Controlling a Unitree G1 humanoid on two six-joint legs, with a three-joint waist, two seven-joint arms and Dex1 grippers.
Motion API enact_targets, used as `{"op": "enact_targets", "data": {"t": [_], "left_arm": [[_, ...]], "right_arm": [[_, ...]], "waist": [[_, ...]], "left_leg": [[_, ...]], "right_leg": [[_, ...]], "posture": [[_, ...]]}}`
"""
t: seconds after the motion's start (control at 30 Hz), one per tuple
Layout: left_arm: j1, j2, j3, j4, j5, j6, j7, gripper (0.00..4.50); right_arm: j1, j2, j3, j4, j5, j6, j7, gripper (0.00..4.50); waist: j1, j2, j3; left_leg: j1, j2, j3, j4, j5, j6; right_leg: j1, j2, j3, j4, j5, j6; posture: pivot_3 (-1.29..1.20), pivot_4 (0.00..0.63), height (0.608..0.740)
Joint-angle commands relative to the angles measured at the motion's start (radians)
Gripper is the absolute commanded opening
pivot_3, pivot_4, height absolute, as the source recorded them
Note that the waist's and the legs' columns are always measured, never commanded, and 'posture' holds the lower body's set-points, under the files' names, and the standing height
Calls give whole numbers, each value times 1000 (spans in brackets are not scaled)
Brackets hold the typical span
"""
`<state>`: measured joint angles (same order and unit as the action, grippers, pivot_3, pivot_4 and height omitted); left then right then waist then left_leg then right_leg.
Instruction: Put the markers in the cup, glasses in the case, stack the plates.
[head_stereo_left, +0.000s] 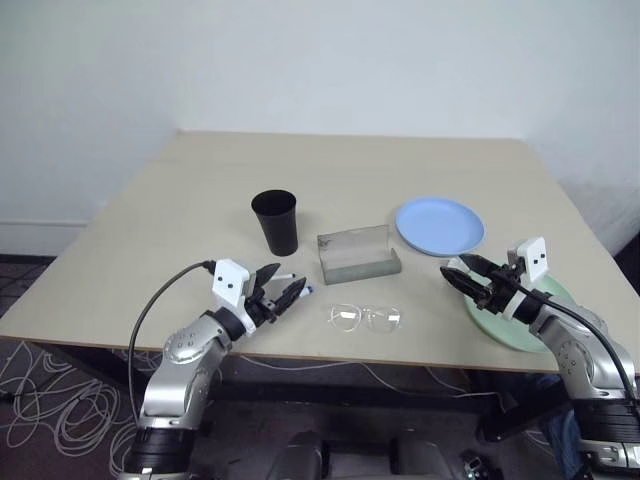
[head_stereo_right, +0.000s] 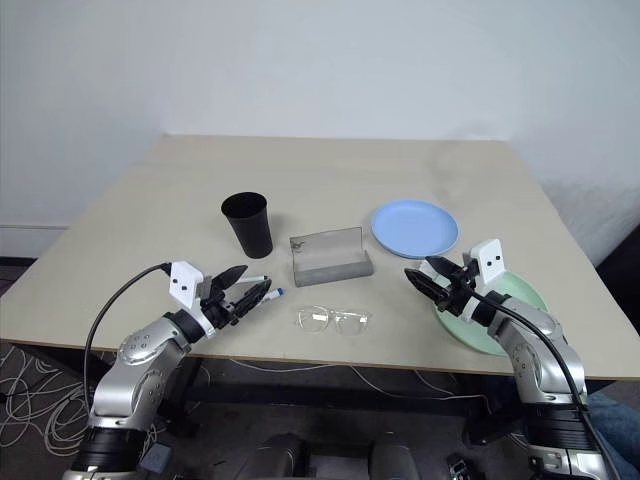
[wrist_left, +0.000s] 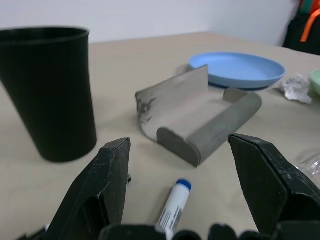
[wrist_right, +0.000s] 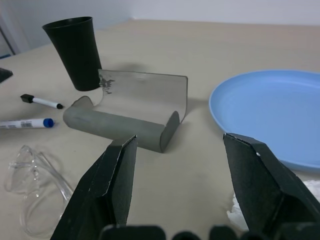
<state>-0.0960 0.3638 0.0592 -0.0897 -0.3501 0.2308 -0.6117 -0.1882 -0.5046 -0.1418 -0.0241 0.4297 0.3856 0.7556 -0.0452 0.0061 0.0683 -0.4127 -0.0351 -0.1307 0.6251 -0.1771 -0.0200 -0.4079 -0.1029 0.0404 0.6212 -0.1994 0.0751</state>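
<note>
The left end effector (head_stereo_left: 281, 293) hovered spread over the blue-capped marker (wrist_right: 27, 123) — light, stiff, likely slippery, best pinched mid-barrel — while the right end effector (head_stereo_left: 470, 282) stood spread, empty.

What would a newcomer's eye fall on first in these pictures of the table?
The tall black tapered plastic cup stands upright near the table's middle, beside the open grey case. Right of the case lies the round light blue plate; in front of it lie the clear-lensed glasses.
</note>
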Motion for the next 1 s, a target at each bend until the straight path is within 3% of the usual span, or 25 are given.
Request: {"op": "enact_targets", "data": {"t": [0.03,0.27,0.53,1.0], "left_arm": [[-13,-3,3,-33,-16,-1,-8,3300],[-36,5,-15,-45,-28,18,-49,3300],[-89,46,-74,-67,-102,115,-210,3300],[-120,-6,-182,-40,-74,102,-241,3300]], "right_arm": [[5,-10,-1,-64,-9,-11,-12,2987],[-33,-35,8,-48,-83,0,-75,2987],[-26,-117,14,-157,-66,247,-108,2987],[91,-133,37,-400,-107,559,-288,2987]], "waist": [[-1,0,0],[0,0,0],[1,-1,0],[0,-1,1]], "left_leg": [[0,0,0,0,0,0],[0,0,1,0,0,0],[-1,0,2,0,0,0],[-2,1,4,0,0,0]], "right_leg": [[0,0,0,0,0,0],[0,0,0,0,0,0],[-1,-1,0,0,0,0],[-2,-1,1,-3,0,0]], "posture": [[0,0,740],[0,0,740],[0,0,740],[0,0,740]]}}
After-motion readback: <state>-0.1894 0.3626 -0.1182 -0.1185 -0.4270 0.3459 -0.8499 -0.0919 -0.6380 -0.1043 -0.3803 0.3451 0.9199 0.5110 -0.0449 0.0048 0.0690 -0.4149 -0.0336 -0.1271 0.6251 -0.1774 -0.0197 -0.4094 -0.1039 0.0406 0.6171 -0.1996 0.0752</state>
